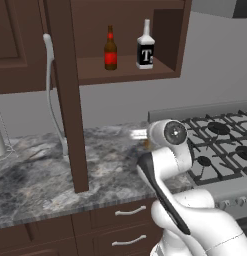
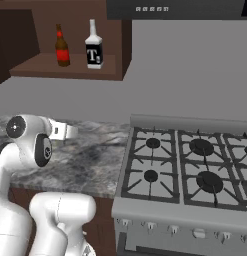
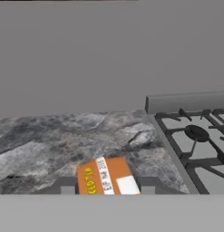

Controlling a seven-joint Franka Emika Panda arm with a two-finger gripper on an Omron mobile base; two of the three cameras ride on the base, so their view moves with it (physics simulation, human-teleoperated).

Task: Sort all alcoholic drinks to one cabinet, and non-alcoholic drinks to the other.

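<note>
Between the two dark finger tips of the gripper (image 3: 106, 190) sits the orange carton (image 3: 107, 176), the tips close against its sides as if gripping it, just above the grey marbled counter (image 3: 50, 140). Beside the counter lies the gas stove (image 2: 195, 170), a plain grey wall behind. Higher, the open wall cabinet (image 1: 167, 35) shelves the brown bottle (image 1: 110, 48) and white bottle (image 1: 145, 45); its swung-out door (image 1: 70, 100) stands over the counter.
</note>
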